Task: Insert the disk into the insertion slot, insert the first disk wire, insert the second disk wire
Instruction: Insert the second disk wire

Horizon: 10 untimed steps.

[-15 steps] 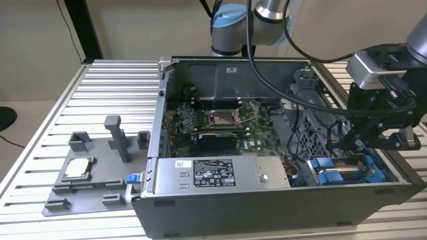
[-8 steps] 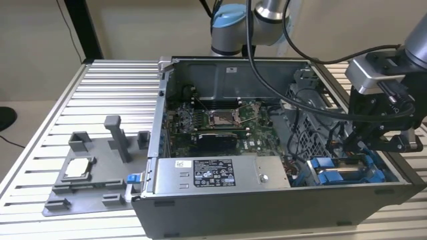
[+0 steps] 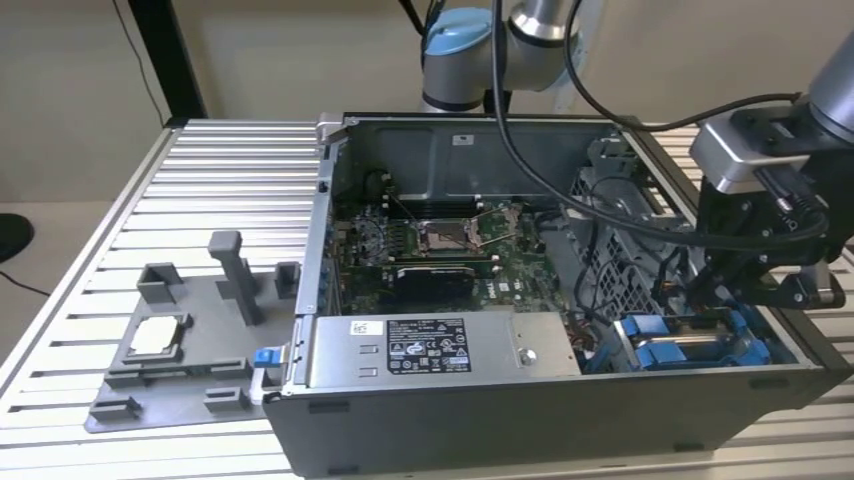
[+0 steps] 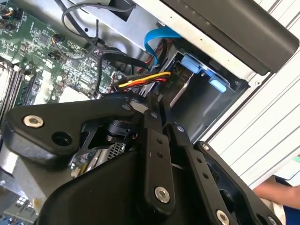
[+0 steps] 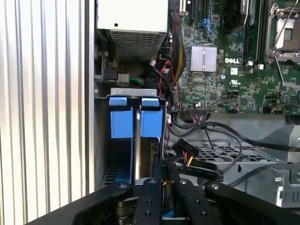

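1. The disk (image 5: 140, 136) stands on edge inside the insertion slot (image 5: 105, 159), in the computer case (image 3: 534, 420).
2. The tool (image 5: 166, 180) has its fingers squeezed together near a wire plug (image 5: 185, 152) beside the disk.

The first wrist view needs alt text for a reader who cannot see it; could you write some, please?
A black end effector is closed over a grey metal drive bay with two blue plastic tabs, inside an open computer case beside a green motherboard and black cables.

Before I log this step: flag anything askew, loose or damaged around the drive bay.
Nothing looks damaged. The disk stands on edge in the insertion slot, blue tabs level. The red-yellow-black power cable hangs loose beside it, near the end effector.
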{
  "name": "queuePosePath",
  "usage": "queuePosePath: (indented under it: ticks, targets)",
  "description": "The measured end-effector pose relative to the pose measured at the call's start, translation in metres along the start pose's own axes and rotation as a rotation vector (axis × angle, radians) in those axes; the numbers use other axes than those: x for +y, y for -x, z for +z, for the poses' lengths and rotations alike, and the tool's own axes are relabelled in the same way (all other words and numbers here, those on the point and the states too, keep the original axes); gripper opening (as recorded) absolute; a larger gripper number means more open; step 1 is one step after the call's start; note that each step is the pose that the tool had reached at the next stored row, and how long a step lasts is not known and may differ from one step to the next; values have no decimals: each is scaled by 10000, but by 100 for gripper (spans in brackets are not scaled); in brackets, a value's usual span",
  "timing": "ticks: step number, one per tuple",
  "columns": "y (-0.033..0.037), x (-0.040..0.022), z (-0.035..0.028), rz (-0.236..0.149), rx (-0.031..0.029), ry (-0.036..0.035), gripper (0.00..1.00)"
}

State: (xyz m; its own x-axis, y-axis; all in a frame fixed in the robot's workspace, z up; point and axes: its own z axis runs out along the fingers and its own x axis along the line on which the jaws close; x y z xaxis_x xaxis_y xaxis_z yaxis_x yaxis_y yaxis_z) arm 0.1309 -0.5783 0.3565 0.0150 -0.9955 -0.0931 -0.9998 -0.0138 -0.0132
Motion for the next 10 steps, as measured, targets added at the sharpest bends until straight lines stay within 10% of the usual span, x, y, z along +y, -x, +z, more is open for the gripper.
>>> queuePosePath:
  ticks: [10]
  targets:
    - [-39,26,71,-13,4,-134,0]
